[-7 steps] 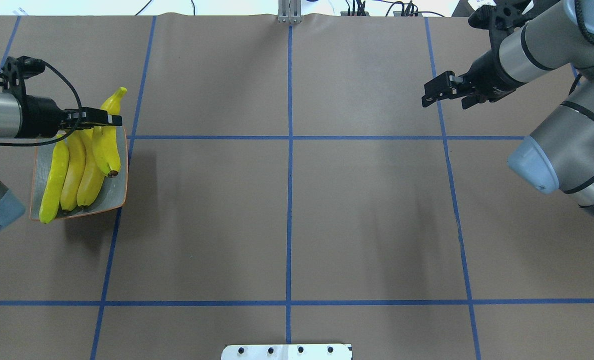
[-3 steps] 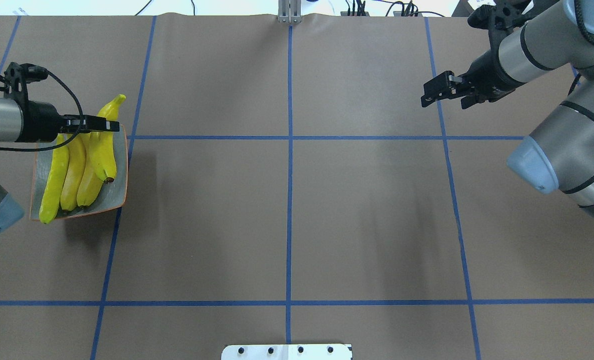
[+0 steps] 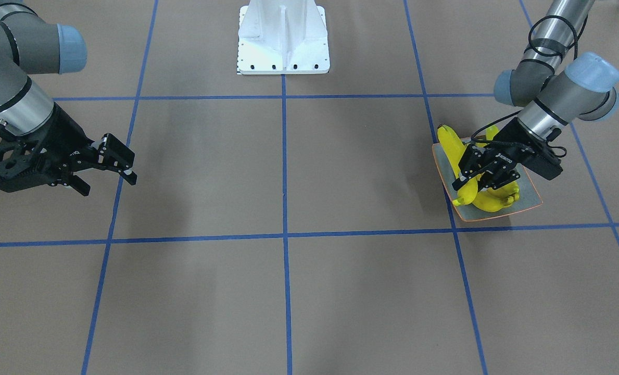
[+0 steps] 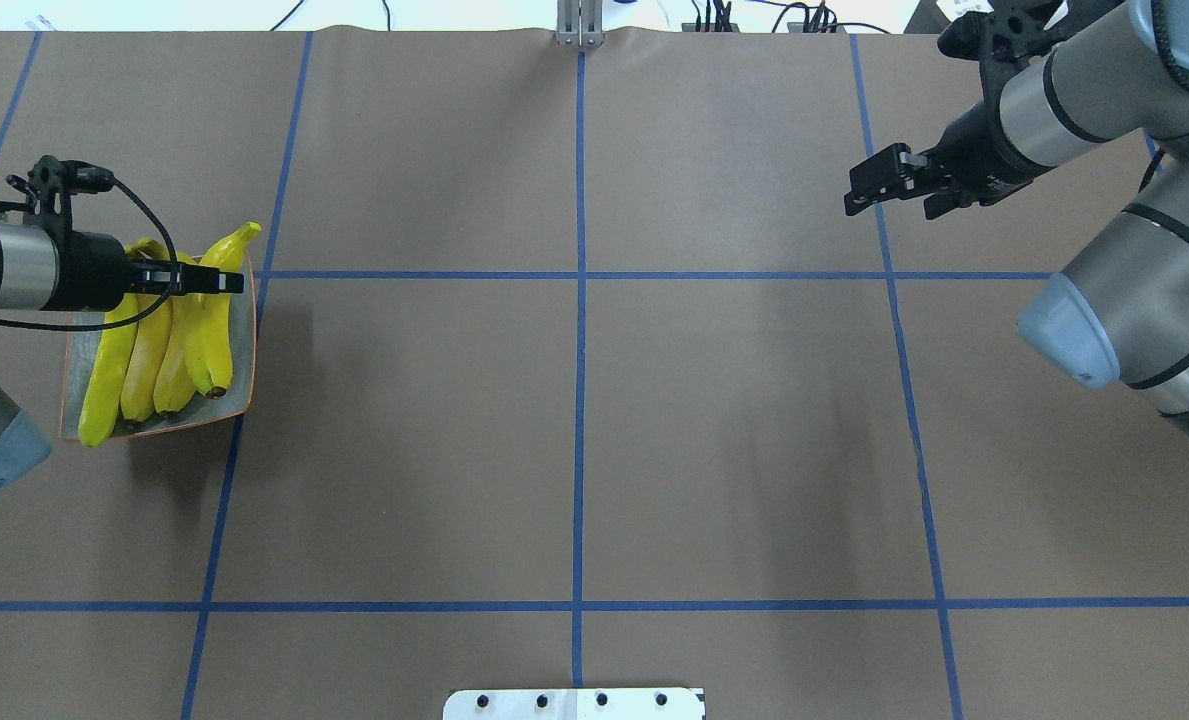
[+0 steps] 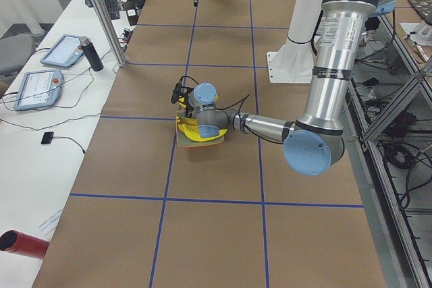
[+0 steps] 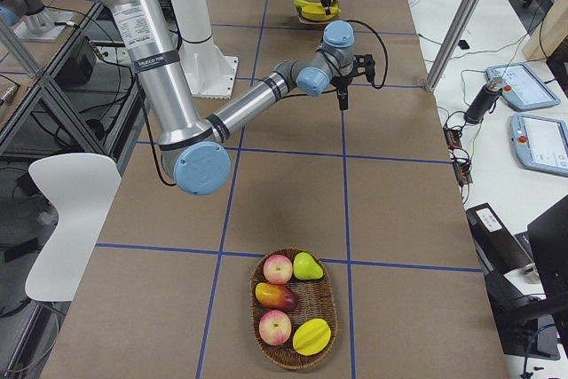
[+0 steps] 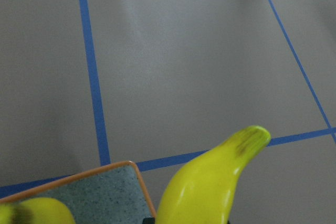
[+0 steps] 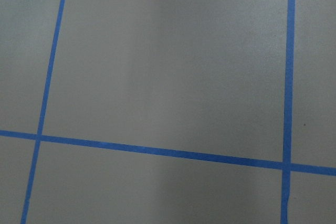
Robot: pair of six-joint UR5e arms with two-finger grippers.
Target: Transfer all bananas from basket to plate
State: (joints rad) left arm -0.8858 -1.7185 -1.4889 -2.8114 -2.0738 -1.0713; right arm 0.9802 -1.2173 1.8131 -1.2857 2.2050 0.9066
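Left gripper (image 4: 226, 281) clamps bright yellow curved banana (image 4: 216, 340) over square grey-blue plate (image 4: 229, 405); right gripper (image 3: 110, 185) agape, empty. Wicker basket (image 6: 288, 363): exterior right and left only. Brown-papered table (image 4: 594, 430).

Both arms are showing silver-grey tubes, black bands and pale blue caps at the joints. The left arm (image 3: 541, 112) is trailing a looping black cable. The left gripper (image 4: 222, 281) is showing black with small white lettering; the right gripper (image 3: 109, 182) is showing black too. The white base (image 3: 283, 39) is showing dark screws along its edge.
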